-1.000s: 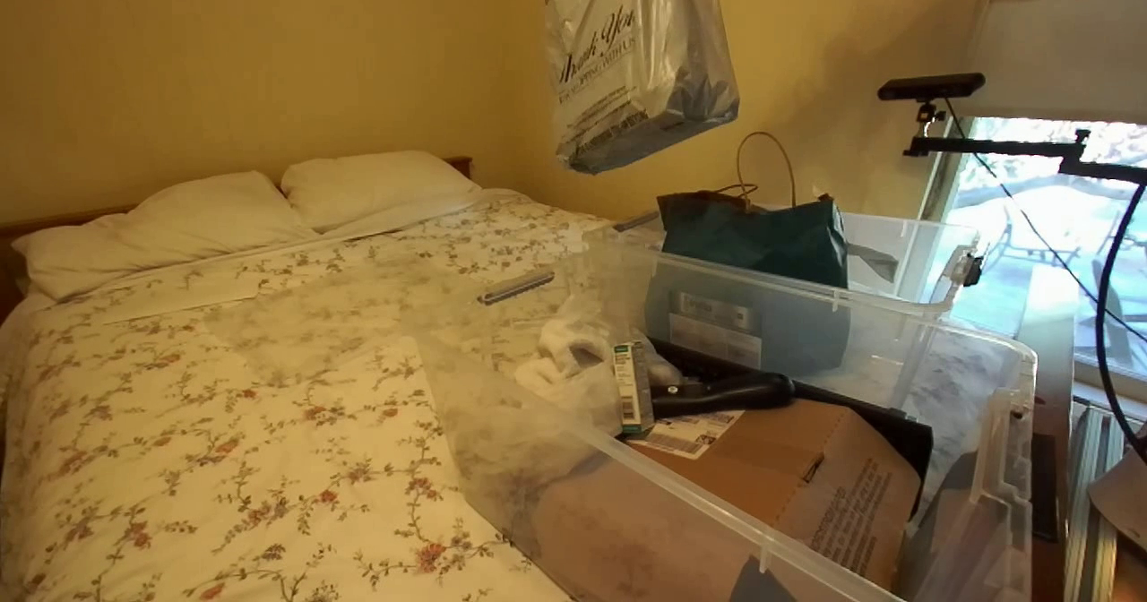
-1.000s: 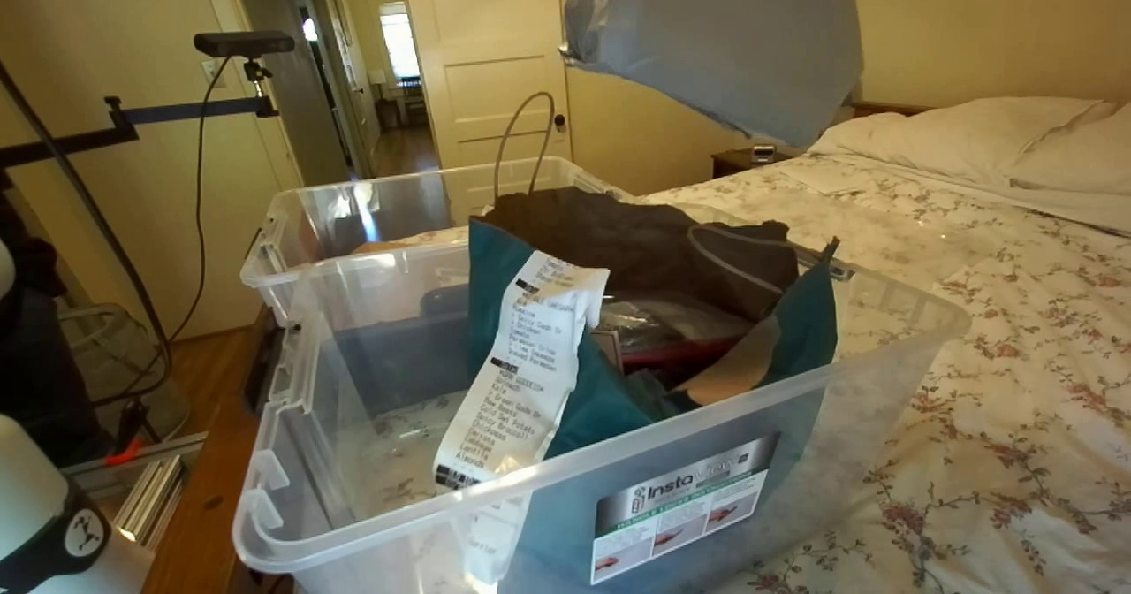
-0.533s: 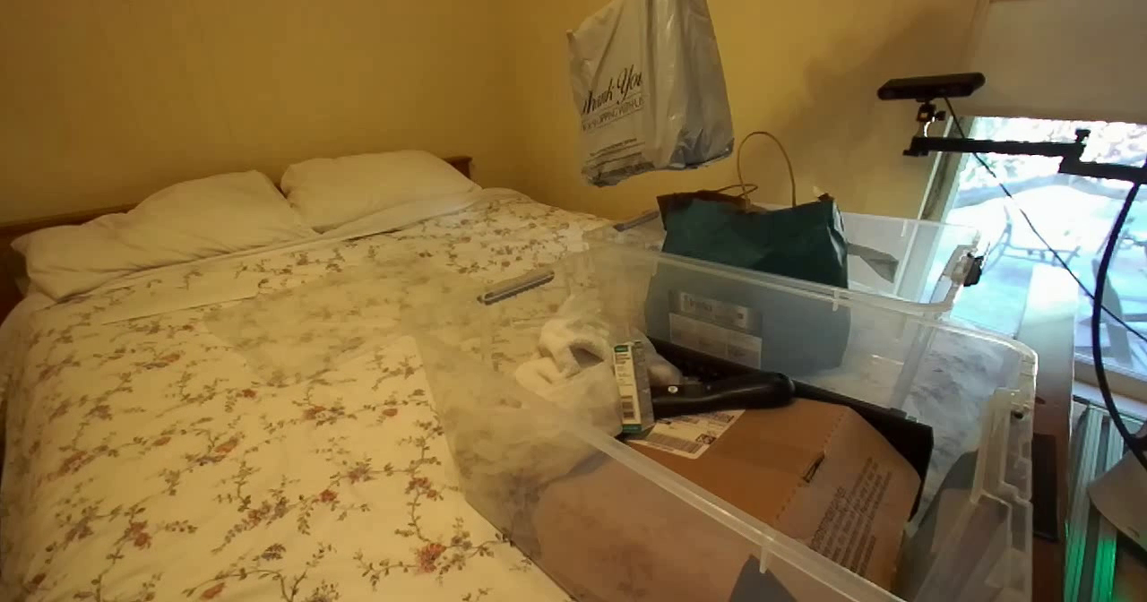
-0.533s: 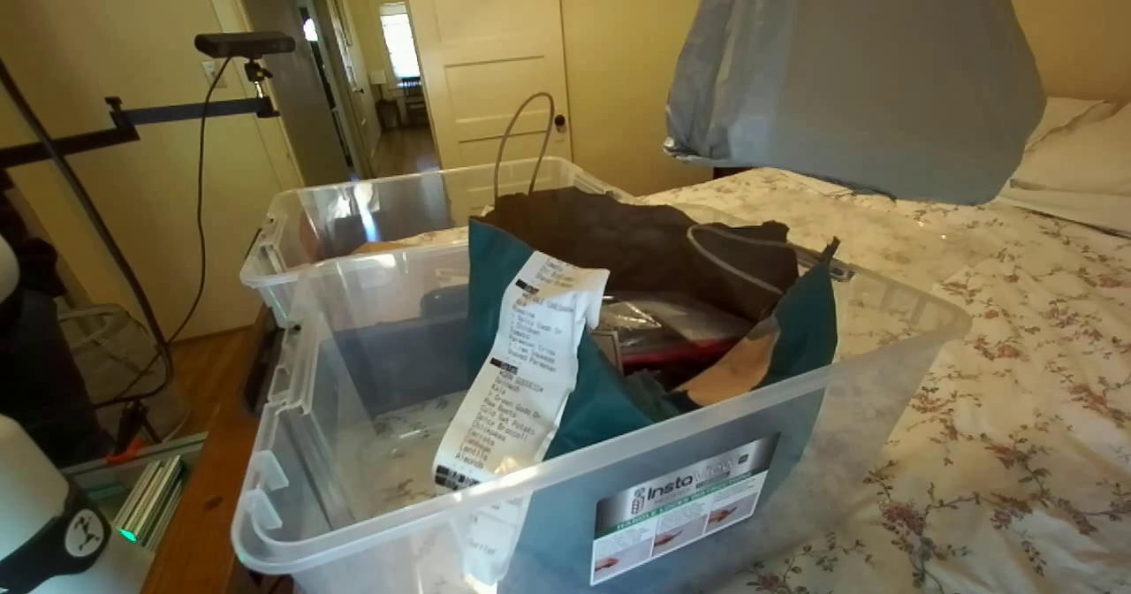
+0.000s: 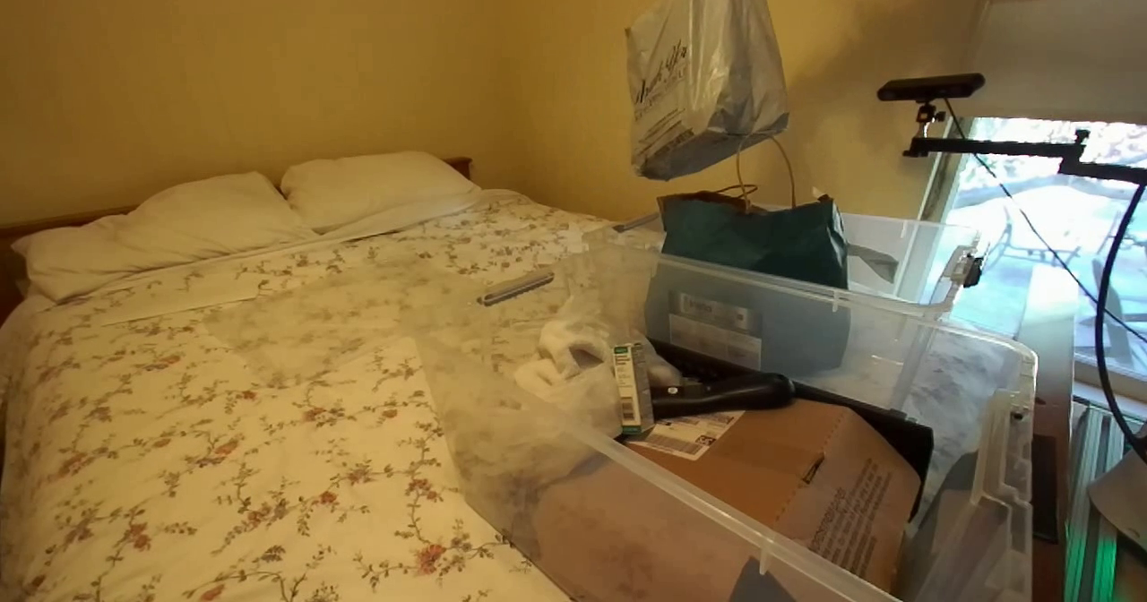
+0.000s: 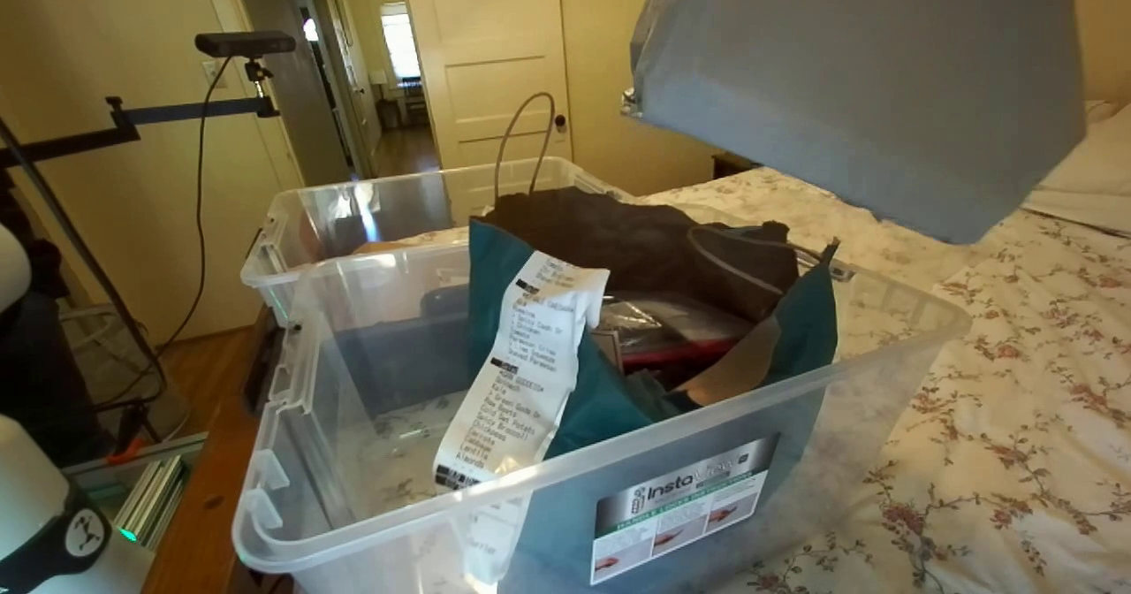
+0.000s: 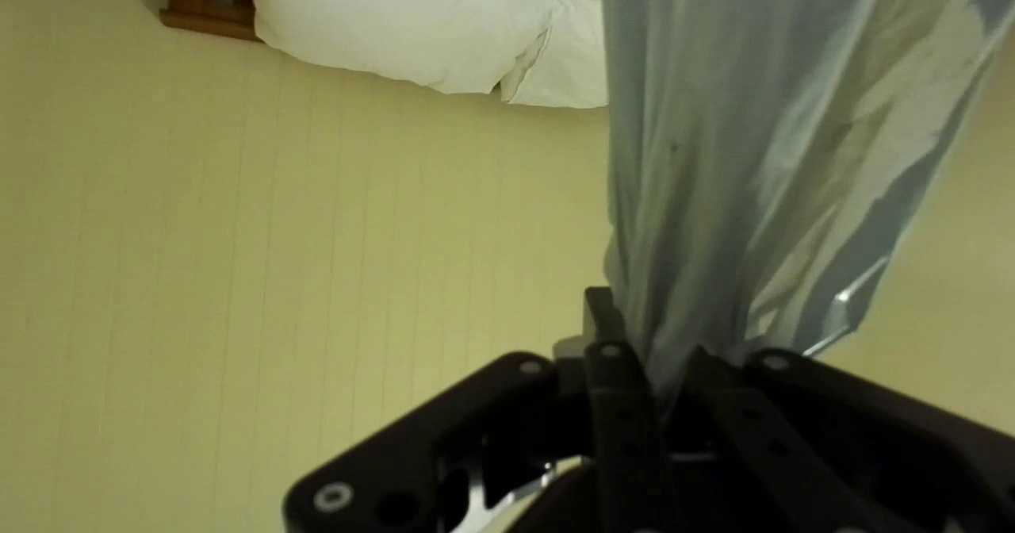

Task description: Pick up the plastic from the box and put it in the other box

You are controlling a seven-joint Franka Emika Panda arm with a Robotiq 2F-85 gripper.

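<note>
we have our jaws clamped on the crinkly grey-white plastic bag (image 7: 706, 160), hanging in mid-air, so lifting it from the wide clear-walled plastic bin (image 5: 762, 535) seems done, and placing it in the bluish clear plastic tub (image 6: 618, 454) remains.

Plastic bag (image 5: 730, 69) grey-white, dark script printed on side. Handled bag (image 5: 762, 242) teal outside, brown inside. Gripper (image 7: 662, 366) black. Bedspread (image 5: 278, 405) cream — brown-green vines, reddish blooms trail across. Pillows (image 5: 211, 224) off-white, wall (image 5: 296, 64) yellow. Receipt (image 6: 517, 373) white — black print. Carton (image 5: 762, 463) brown.
</note>
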